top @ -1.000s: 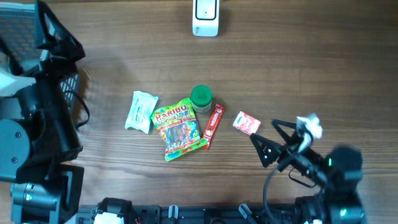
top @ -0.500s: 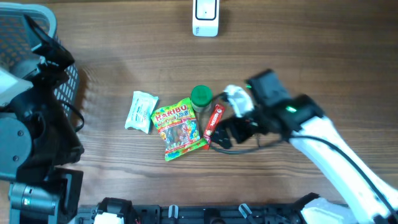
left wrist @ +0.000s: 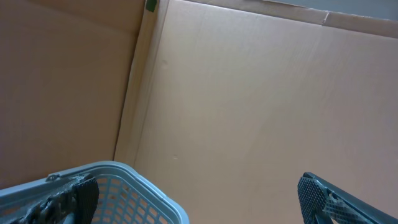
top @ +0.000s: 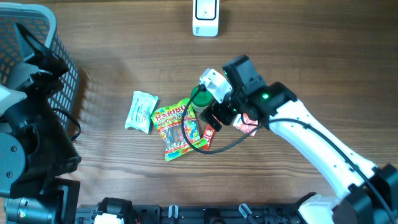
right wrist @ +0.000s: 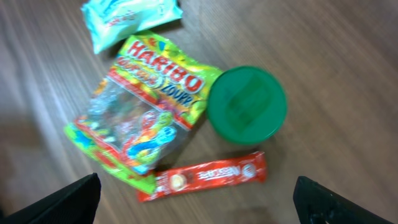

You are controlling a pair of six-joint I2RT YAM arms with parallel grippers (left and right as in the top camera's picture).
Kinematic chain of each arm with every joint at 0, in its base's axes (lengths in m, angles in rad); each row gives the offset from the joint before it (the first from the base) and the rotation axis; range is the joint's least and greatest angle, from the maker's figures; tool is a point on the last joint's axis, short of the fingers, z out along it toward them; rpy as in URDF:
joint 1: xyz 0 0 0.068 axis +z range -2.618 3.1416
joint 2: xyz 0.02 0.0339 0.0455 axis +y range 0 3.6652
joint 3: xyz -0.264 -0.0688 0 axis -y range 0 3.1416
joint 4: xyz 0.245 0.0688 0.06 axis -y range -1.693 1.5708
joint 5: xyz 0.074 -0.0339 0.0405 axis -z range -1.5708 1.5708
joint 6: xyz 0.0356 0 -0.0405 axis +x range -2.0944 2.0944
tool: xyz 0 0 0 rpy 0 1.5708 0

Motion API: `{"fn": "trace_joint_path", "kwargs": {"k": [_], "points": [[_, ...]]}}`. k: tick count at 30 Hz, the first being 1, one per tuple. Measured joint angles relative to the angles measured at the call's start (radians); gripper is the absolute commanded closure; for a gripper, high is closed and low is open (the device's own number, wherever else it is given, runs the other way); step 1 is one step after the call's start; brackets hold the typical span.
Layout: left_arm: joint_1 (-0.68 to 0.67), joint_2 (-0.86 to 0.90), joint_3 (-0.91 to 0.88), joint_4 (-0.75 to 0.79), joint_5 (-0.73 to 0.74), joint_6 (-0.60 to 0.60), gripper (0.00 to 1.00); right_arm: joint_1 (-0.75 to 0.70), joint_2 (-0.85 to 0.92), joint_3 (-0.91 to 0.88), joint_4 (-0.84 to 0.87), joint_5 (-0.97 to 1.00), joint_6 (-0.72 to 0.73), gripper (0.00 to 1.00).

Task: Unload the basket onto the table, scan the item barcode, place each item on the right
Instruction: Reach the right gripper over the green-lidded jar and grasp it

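Right tool (right wrist: 199, 202) hangs wide and empty over the red stick sachet (right wrist: 208, 176), just beside the green-lidded jar (right wrist: 247, 104) on the wooden table (right wrist: 348, 74) — probably light, limp, slippery; pinch across its narrow width.

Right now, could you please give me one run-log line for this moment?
right tool: open, above Nestle bar and green lid | left tool: open, near basket | held: nothing

Wooden table (top: 311, 62) with Haribo bag (top: 171, 127), green-lidded jar (right wrist: 247, 104), red stick (right wrist: 208, 176), pale packet (top: 141, 111), white scanner (top: 206, 17).
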Motion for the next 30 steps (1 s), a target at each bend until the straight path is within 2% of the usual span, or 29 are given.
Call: {"fn": "trace_joint_path", "kwargs": {"k": [8, 13, 30], "points": [[0.0, 0.0, 0.0, -0.004, 0.0, 0.0, 0.0, 0.0, 0.271, 0.242, -0.157, 0.055, -0.14, 0.0], [0.0, 0.0, 0.0, -0.005, 0.0, 0.0, 0.0, 0.0, 0.346, 0.374, -0.216, 0.075, -0.197, 0.0], [0.0, 0.0, 0.0, -0.008, 0.0, 0.0, 0.0, 0.0, 0.484, 0.388, -0.177, 0.082, -0.252, 0.0]]}}
